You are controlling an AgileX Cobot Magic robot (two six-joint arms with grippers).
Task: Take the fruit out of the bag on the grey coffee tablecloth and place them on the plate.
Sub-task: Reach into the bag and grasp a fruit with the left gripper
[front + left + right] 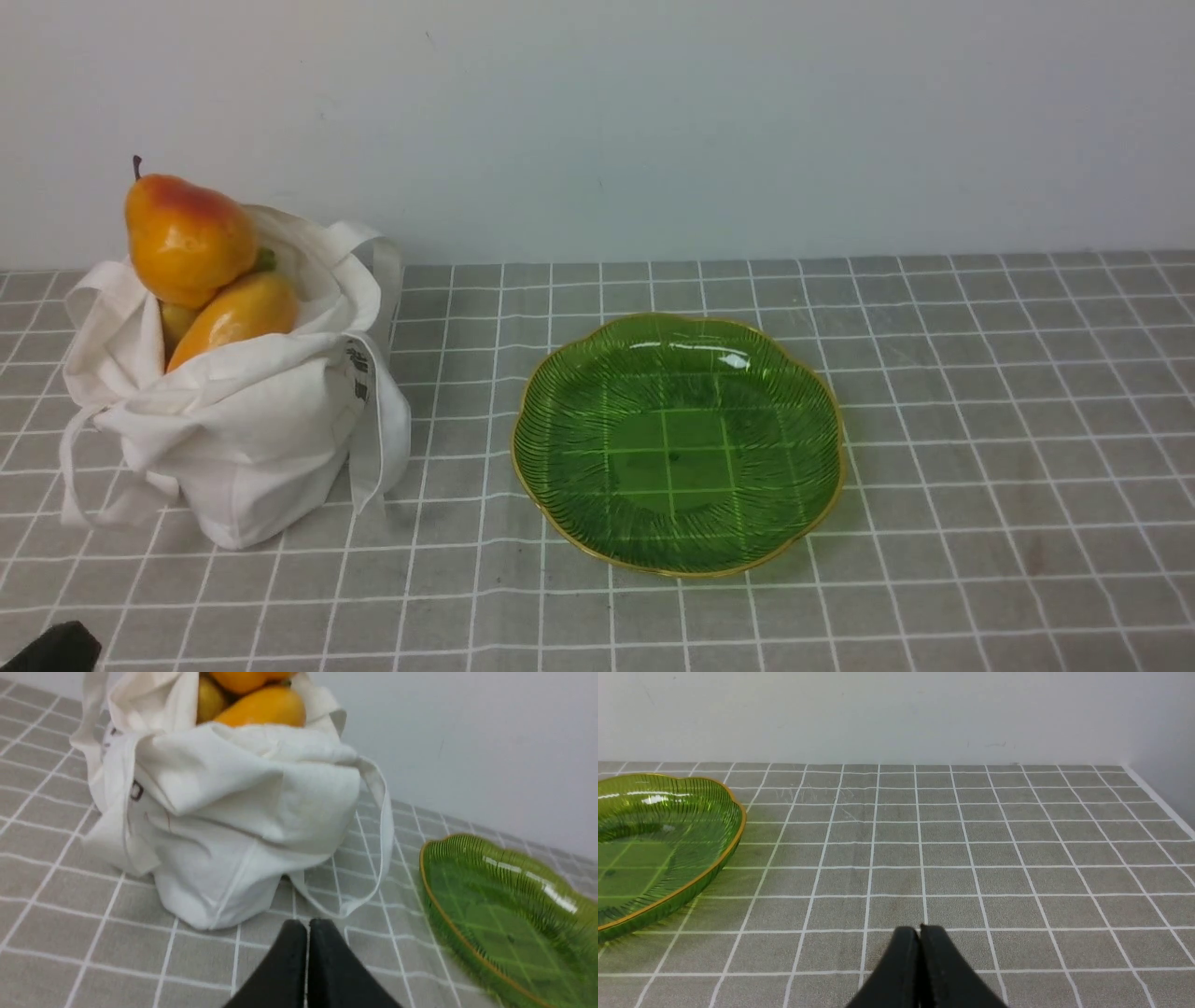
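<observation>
I have the grey coffee tablecloth [980, 392] spread under both claws. The bag [252, 448] stands slumped just ahead of my left claw [307, 926], and its strap loop [380, 858] hangs down to the cloth near the tips; I cannot tell if they touch. The plate [677, 443] lies ahead of that claw and toward my right, beside the bag but apart from it. From my right claw [920, 929] it sits ahead and off to one side, well apart. The fruit [201, 271] fills the bag's open mouth, above and beyond the left claw: a pear [187, 238] on top, an orange mango [238, 313] under it, and a yellow-green one [175, 322] tucked beside. Both claws are pinched closed, tip against tip.
</observation>
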